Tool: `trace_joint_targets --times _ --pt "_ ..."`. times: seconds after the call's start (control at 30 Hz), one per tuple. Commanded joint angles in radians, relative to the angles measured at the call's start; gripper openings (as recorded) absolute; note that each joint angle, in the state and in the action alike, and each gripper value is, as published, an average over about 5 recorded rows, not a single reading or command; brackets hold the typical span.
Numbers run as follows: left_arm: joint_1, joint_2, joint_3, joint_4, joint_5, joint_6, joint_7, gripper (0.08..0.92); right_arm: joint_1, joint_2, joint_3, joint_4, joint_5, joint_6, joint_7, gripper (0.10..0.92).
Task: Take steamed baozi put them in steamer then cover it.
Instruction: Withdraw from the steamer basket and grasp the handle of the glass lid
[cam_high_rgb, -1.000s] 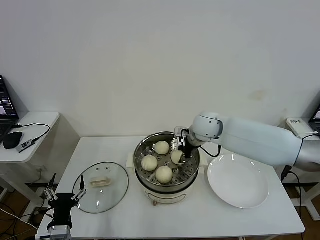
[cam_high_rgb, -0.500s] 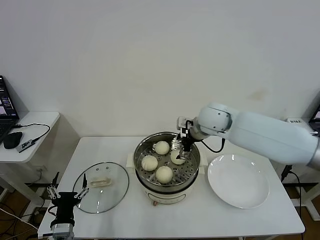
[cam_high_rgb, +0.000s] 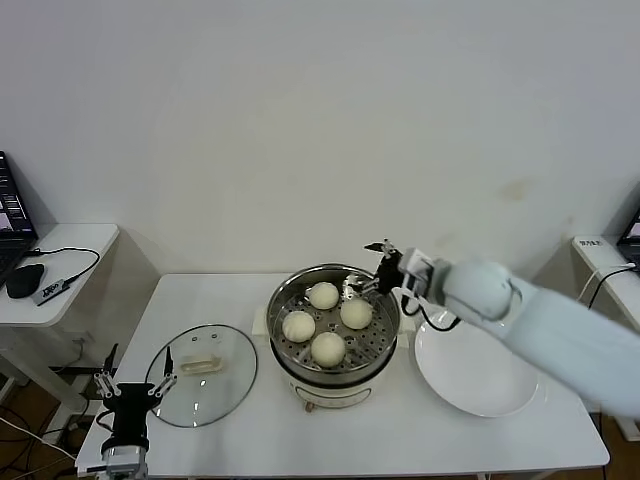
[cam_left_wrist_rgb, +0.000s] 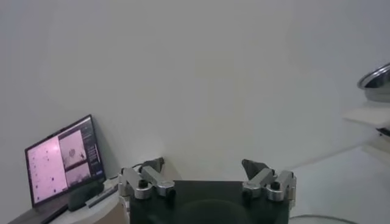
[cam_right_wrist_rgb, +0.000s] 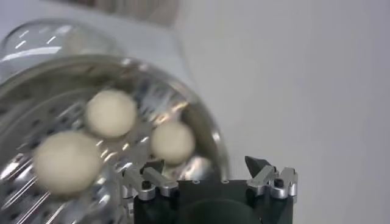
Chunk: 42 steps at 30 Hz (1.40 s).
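White counter (cam_high_rgb: 300, 440) under a bare wall; steamer (cam_high_rgb: 333, 375) at centre, four steamed baozi (cam_high_rgb: 328, 347) spaced apart on its perforated tray, probably so steam could pass. Right hand (cam_high_rgb: 383, 270) empty, jaws wide, lifted just beyond the pot's far rim, left of the empty plate. Glass lid (cam_high_rgb: 202, 375) flat beside the steamer, not yet on. Left hand (cam_high_rgb: 132, 388) open, parked low near the lid, likely placed for covering

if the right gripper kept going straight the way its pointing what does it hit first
Probably a baozi or the steamer tray: the open right gripper points down and left across the steamer's far rim, toward the baozi. Depth is unclear, so it might clip that rim.
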<state>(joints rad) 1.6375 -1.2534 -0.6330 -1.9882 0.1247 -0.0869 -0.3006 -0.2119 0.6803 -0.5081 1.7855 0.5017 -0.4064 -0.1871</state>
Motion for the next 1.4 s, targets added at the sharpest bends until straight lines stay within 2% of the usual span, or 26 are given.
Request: trace_joint_targets --times 0.03,0.2,0.37,0.53,0.77,0.9,1.4 --pt "-0.004 -0.001 0.004 0.041 0.004 -0.044 0.002 0.823 -1.016 0.296 1.034 0.046 -0.342 0.537 0.123 0.823" --pt "-0.022 -0.006 0.023 0.077 0.093 -0.061 -0.010 0.823 -1.140 0.500 1.245 -0.002 -0.327 0.643 0.020 0.823" --pt "-0.041 -0.001 0.010 0.119 0.396 -0.064 -0.008 0.823 -1.234 0.643 1.370 0.017 -0.299 0.633 -0.052 0.823" --pt "-0.049 0.058 -0.048 0.162 0.761 -0.055 0.055 0.823 -1.312 0.709 1.441 0.060 -0.301 0.607 -0.050 0.823" --pt "-0.059 0.146 -0.052 0.227 1.103 -0.095 0.097 0.823 -1.354 0.725 1.490 0.065 -0.318 0.613 -0.033 0.823" --pt "-0.070 0.147 -0.030 0.241 1.173 -0.102 0.142 0.823 -1.351 0.726 1.504 0.057 -0.323 0.614 -0.025 0.823" --pt "-0.195 0.124 0.030 0.339 1.195 -0.066 0.190 0.823 -1.358 0.741 1.511 0.052 -0.347 0.626 -0.024 0.823"
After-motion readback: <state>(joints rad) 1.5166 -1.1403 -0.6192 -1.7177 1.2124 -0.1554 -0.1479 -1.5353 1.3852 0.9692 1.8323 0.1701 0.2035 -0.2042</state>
